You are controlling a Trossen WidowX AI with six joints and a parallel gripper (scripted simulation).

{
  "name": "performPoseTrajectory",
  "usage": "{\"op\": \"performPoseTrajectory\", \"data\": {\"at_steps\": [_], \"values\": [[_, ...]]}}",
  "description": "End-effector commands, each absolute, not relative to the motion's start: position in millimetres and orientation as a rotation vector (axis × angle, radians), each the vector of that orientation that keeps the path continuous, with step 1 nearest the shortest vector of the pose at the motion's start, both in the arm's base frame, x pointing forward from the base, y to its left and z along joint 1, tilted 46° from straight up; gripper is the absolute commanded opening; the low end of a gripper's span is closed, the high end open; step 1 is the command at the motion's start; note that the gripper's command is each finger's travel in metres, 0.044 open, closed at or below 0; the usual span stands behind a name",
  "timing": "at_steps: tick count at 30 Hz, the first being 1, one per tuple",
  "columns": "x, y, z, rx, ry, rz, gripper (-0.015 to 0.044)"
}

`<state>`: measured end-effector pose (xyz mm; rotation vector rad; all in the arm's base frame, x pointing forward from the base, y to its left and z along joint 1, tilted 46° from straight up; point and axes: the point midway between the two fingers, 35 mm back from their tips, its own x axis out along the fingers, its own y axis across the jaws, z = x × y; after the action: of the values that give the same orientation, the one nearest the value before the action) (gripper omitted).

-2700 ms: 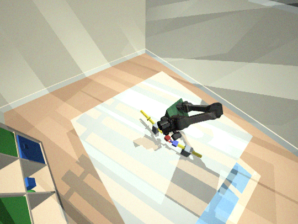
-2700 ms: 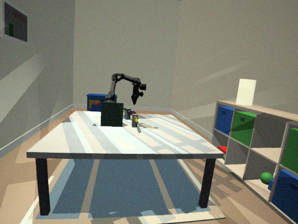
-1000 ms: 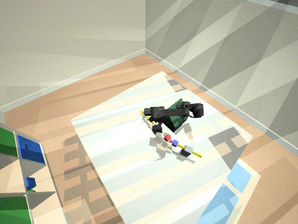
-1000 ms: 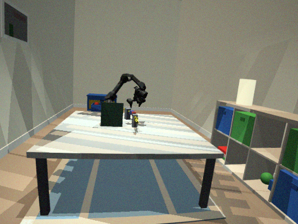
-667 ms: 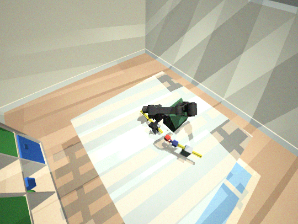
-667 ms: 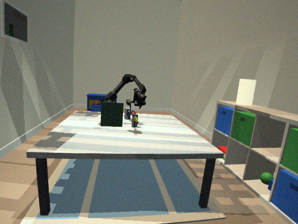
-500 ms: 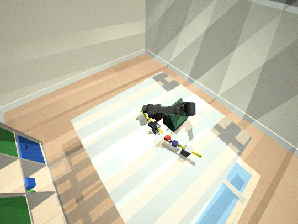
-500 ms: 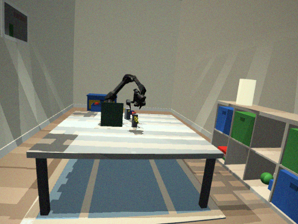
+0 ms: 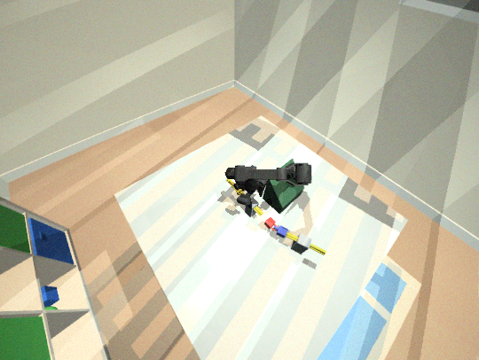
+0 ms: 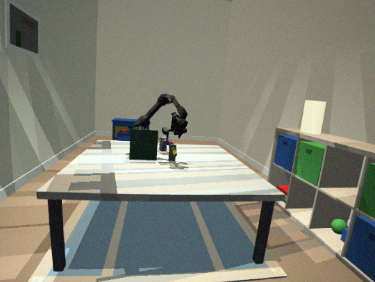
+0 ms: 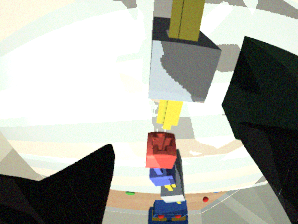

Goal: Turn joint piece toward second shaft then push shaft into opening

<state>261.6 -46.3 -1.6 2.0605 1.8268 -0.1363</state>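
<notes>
The red joint piece (image 9: 270, 223) (image 11: 161, 150) hangs on the blue hinge piece (image 9: 282, 230) (image 11: 161, 176) at the end of the first yellow shaft (image 9: 318, 249), which runs through its block (image 9: 303, 241). In the wrist view the red opening faces the second shaft (image 9: 258, 210) (image 11: 169, 115) and looks roughly in line with it; a gap separates them. The second shaft passes through the grey second block (image 9: 249, 209) (image 11: 182, 72) and sticks out behind it. My gripper (image 9: 254, 195) (image 10: 173, 136) (image 11: 178, 140) is open and empty, above the second shaft and block. Contact is hard to tell.
A dark green block (image 9: 284, 197) (image 10: 143, 145) (image 11: 260, 85) stands on the table (image 10: 156, 196) close beside the shafts and beneath the arm. In the wrist view it is partly behind the right finger. Shelves (image 9: 62, 230) (image 10: 335, 140) with coloured bins stand off the table.
</notes>
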Motion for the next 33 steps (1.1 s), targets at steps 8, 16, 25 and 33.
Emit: {"op": "performPoseTrajectory", "data": {"at_steps": [8, 16, 25, 33], "values": [[259, -79, -36, 1.747, 1.710, 0.061, 0.0440], [256, -105, -63, 1.493, 1.626, 0.189, 0.0440], [250, -137, -93, 1.201, 1.542, 0.310, 0.0440], [243, -166, -119, 0.940, 1.480, 0.403, 0.0440]]}}
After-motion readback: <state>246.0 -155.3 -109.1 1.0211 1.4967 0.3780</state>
